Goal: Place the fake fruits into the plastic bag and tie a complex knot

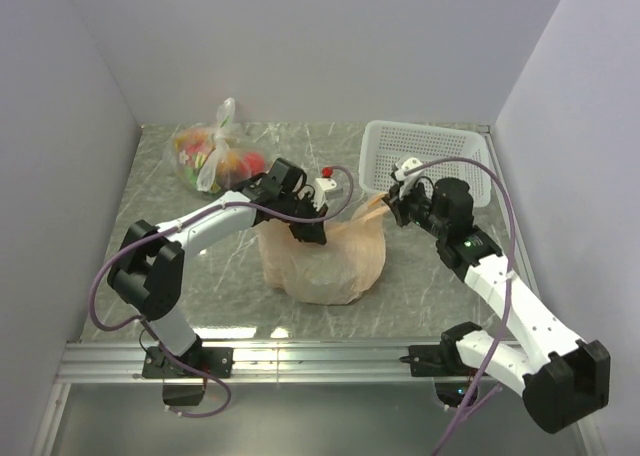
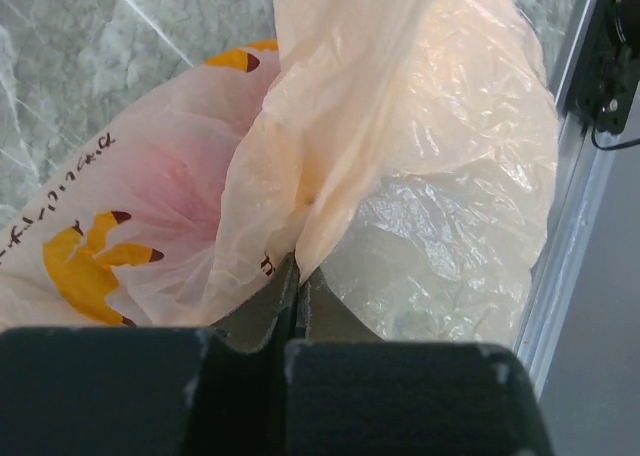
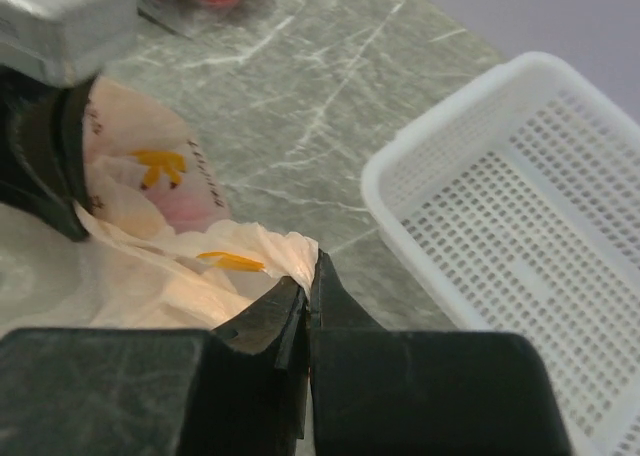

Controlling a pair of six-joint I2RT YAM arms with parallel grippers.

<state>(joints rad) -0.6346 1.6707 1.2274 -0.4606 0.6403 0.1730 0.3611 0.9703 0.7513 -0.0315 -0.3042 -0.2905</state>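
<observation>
Here the left gripper (image 2: 298, 276) clenches a gathered fold of the plastic bag (image 2: 450, 176), which bulges just ahead of its jaws. The right gripper (image 3: 310, 276) pinches another bag edge, the white basket (image 3: 450, 111) lying beyond, rightward.

The left arm (image 1: 215, 219) rises from its base at the near edge of the worktop, folds at a dark elbow on the left, and stretches its white forearm towards the middle. The left gripper (image 2: 297, 276) points down, jaws pressed together on a fold of the plastic bag (image 1: 325, 261). The right arm (image 1: 505, 296) doubles back from an elbow at the near right corner and reaches up towards the centre. The right gripper (image 3: 310, 274) is likewise clamped tight on a bag edge.
</observation>
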